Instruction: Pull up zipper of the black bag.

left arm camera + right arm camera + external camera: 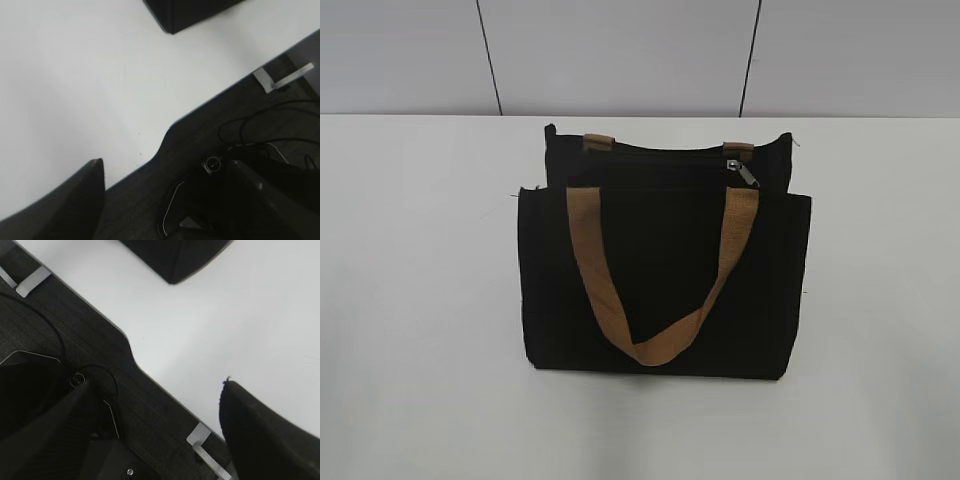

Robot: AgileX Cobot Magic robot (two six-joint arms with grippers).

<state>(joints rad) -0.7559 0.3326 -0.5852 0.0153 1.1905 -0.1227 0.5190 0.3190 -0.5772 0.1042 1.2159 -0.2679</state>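
Note:
The black bag (660, 280) lies flat in the middle of the white table, its tan handle looped down over the front. The zipper runs along its far top edge, with the grey metal pull tab (744, 172) near the right end. A corner of the black bag shows at the top of the left wrist view (190, 12) and of the right wrist view (172, 257). My left gripper (165, 200) and my right gripper (155, 435) are both open and empty, hanging over the table's front edge, far from the bag. Neither arm shows in the exterior view.
The white table (420, 300) spreads around the bag. Below its front edge lie a dark floor, cables (260, 130) and the robot base. Silvery metal brackets show at the table's front edge. A grey panelled wall stands behind.

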